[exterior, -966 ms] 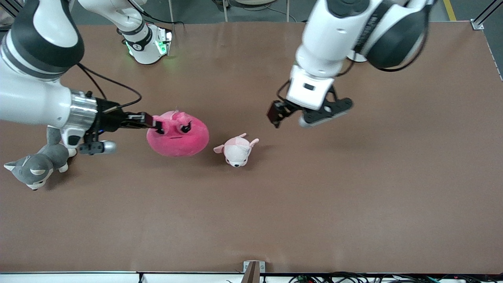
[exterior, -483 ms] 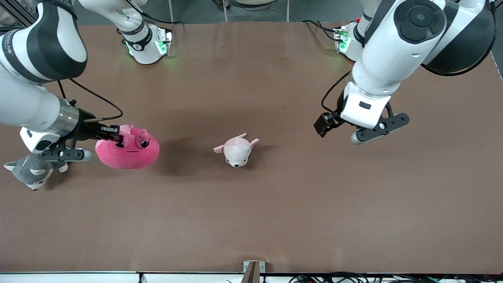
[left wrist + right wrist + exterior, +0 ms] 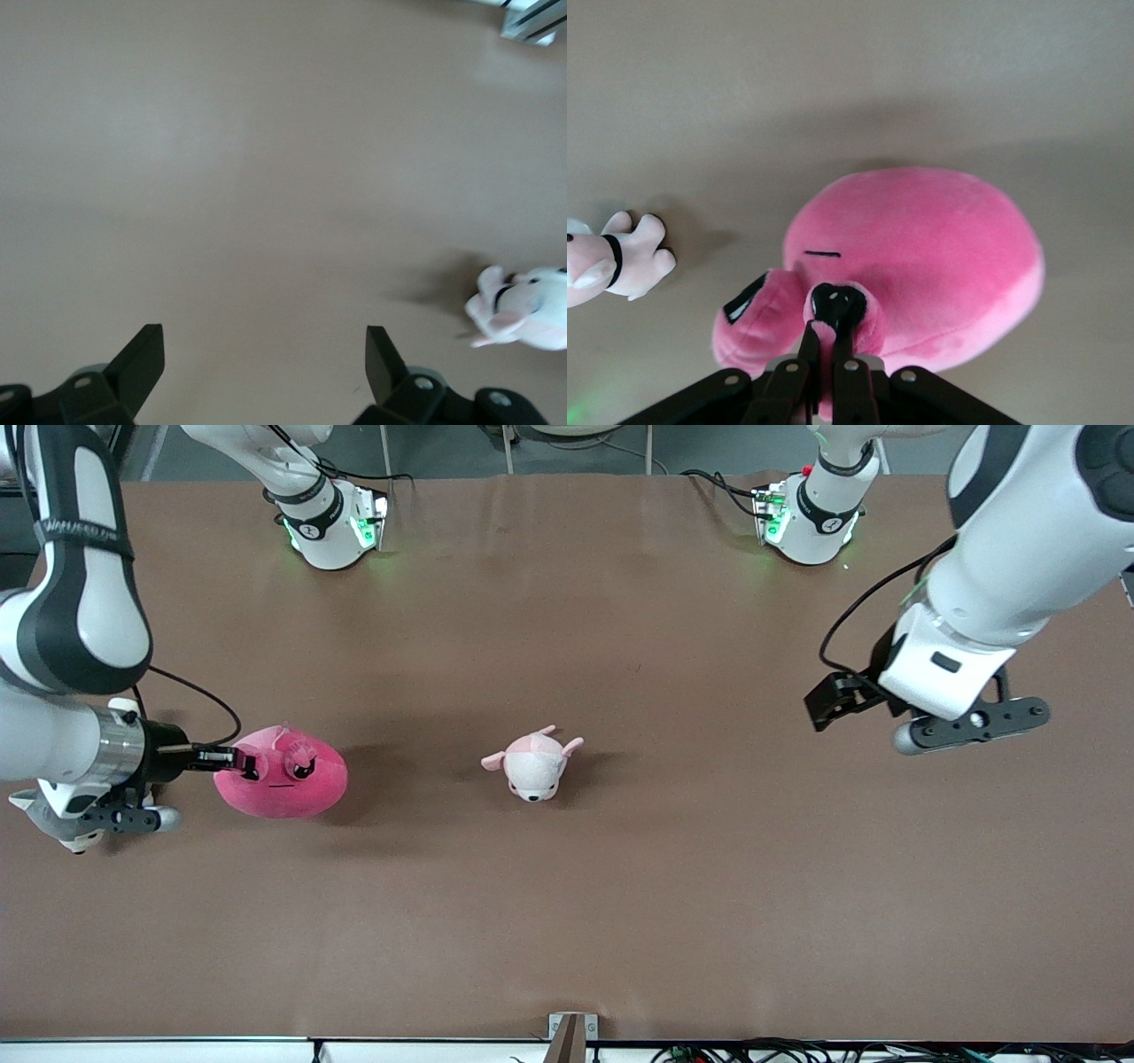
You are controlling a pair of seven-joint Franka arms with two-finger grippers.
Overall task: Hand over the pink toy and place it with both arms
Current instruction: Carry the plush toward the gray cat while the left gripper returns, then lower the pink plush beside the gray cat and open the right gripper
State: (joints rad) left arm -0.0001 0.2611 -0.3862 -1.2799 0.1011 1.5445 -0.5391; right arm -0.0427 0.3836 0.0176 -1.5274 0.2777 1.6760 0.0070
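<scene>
The pink toy [image 3: 282, 785] sits toward the right arm's end of the table [image 3: 567, 886], whether resting on it or just above cannot be told. The right gripper [image 3: 241, 762] is clamped on the fabric at the toy's face. A pale plush [image 3: 534, 763] lies mid-table, well apart from the toy. The left gripper [image 3: 264, 359] hangs over bare table at the left arm's end, fingers [image 3: 143, 358] spread wide, holding nothing

1. The left gripper [image 3: 264, 365] hangs over bare brown table [image 3: 266, 177], its two black fingers [image 3: 142, 359] spread wide apart.
2. A pale pink-and-white plush [image 3: 524, 308] lies near the frame's edge.
</scene>
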